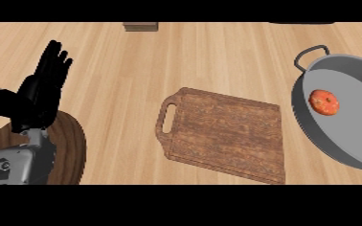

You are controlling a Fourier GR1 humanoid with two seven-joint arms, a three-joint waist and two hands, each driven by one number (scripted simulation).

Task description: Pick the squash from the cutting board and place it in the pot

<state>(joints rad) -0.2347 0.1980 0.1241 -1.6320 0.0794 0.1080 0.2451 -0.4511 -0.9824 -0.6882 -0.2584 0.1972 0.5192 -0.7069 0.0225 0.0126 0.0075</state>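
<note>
Black left hand, grey forearm (boxy casing)

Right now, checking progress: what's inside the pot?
The orange-red squash lies on the floor of the grey pot. The pot's right part runs out of view, so that stays unseen.

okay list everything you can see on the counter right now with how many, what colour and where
counter: one, light wood, fills the view
cutting board: one, dark brown wood with a handle slot on its left end, centre, nothing on it
pot: one, grey metal with a loop handle, right edge, partly out of view
squash: one, orange-red, lying inside the pot
round wooden piece: one, dark brown, lower left, partly behind the forearm
small block: one, brown, top edge; too cut off to identify
left hand: one, black, open, fingers up, resting at left
right hand: not in view
</note>
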